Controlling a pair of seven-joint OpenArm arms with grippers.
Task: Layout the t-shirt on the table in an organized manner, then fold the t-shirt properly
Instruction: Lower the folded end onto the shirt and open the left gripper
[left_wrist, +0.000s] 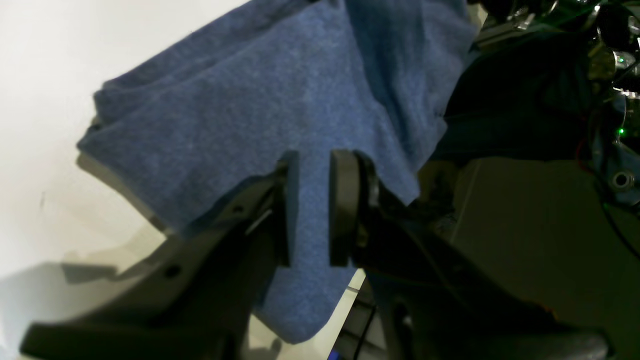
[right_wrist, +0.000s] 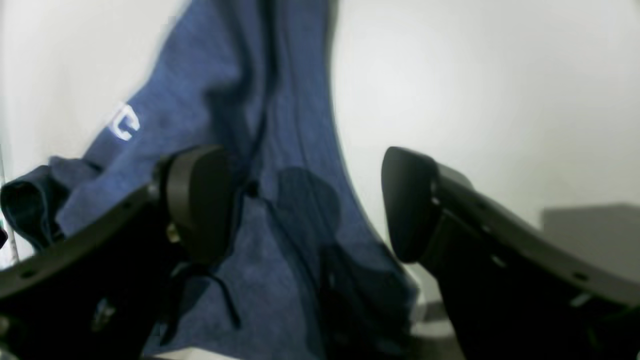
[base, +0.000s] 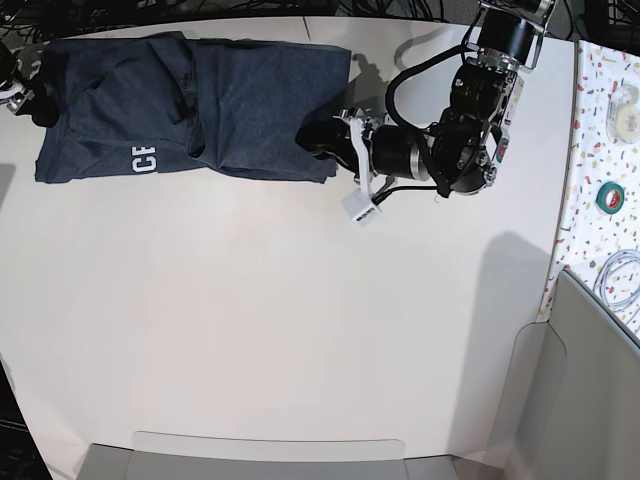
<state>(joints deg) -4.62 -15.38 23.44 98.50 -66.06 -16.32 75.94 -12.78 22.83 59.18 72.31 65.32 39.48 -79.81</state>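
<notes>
Left pincer (left_wrist: 314, 207) hovers above the t-shirt (base: 200, 105) on the table (base: 300, 320).

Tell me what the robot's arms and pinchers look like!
The left arm is chunky black metal with a looping black cable and white plastic pieces near its wrist. The left gripper has two flat, matte black rectangular pads on angular black fingers. The right gripper has rounded, smooth black oval pads on black fingers dotted with small screw holes.

- A speckled confetti-patterned surface (base: 600, 150) runs along the right edge.
- On it lie a pale tape roll (base: 626, 110), a green tape roll (base: 611, 195) and a coiled white cable (base: 622, 280).
</notes>
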